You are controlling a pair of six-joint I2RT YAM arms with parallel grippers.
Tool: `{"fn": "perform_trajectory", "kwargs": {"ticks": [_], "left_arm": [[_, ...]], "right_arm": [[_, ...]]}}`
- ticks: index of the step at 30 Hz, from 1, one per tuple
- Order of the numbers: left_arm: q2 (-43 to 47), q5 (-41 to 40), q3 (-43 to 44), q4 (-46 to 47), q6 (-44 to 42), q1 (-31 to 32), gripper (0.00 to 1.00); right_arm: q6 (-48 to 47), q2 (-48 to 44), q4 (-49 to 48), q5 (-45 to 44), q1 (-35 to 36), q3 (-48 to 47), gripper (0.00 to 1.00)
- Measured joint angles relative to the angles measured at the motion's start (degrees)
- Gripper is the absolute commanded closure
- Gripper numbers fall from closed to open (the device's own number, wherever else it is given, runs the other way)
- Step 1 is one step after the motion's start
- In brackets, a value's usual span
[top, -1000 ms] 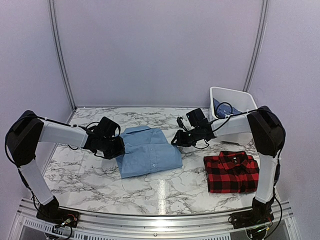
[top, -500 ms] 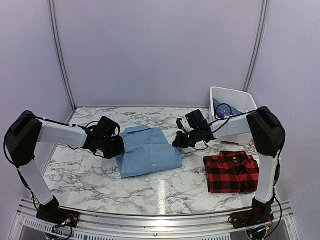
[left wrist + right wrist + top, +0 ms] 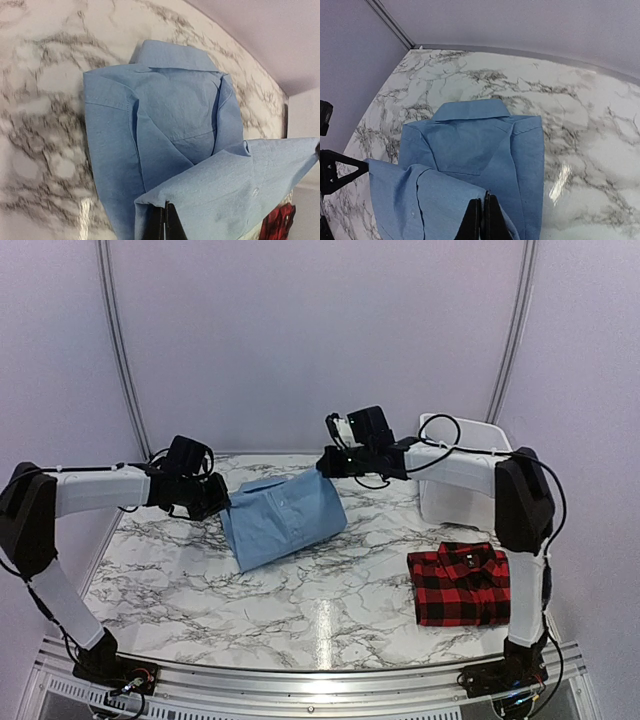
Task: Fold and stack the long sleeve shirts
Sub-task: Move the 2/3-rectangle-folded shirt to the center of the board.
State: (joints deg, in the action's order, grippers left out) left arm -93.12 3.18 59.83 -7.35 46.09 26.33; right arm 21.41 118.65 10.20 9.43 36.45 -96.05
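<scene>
The light blue shirt (image 3: pixel 285 518) is raised off the marble table (image 3: pixel 330 610) along one edge. My left gripper (image 3: pixel 216 502) is shut on its left corner and my right gripper (image 3: pixel 324 464) is shut on its right corner. The cloth slopes down from them to the table. In the left wrist view the gripper (image 3: pixel 165 216) pinches a folded edge, with the collar half (image 3: pixel 172 85) lying flat below. The right wrist view shows its gripper (image 3: pixel 484 206) pinching the same raised fold above the collar (image 3: pixel 470 108). A folded red-and-black plaid shirt (image 3: pixel 463 583) lies at the right front.
A white bin (image 3: pixel 462 495) stands at the back right, just behind my right arm. The table's back edge meets pale walls (image 3: pixel 320 340). A metal rail (image 3: pixel 300 680) runs along the near edge.
My right gripper shut on the blue shirt's right edge. Both grippers then rose and moved toward the back, lifting the shirt from flat to a sloping sheet.
</scene>
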Motion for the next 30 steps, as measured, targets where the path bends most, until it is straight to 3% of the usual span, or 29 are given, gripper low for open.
{"fn": "perform_trajectory", "kwargs": {"ticks": [8, 12, 16, 18, 22, 30], "left_arm": [[-20.96, 3.19, 14.49, 1.73, -3.32, -10.05, 1.0], [-28.28, 5.46, 18.97, 2.75, -3.87, -11.3, 1.0], [-29.75, 7.23, 20.39, 3.26, -3.91, -11.13, 1.0], [-29.64, 7.5, 19.74, 3.96, -3.91, -10.91, 1.0], [-26.77, 7.87, 14.25, 7.52, -3.69, -8.81, 1.0], [-7.32, 6.56, -10.47, 9.68, 0.72, 5.2, 1.0]], "right_arm": [[-1.97, 25.9, -1.36, 1.46, -1.66, -30.67, 1.0], [-1.29, 34.4, -1.27, 3.21, -2.32, -34.64, 1.0], [0.17, 35.43, -1.7, 4.87, -2.6, -32.15, 1.0], [0.9, 33.38, -3.43, 5.22, -2.49, -28.17, 1.0], [2.82, 23.1, -7.26, 5.46, -1.97, -10.93, 1.0], [7.89, -6.21, -12.35, 2.64, 1.6, 30.21, 1.0]]}}
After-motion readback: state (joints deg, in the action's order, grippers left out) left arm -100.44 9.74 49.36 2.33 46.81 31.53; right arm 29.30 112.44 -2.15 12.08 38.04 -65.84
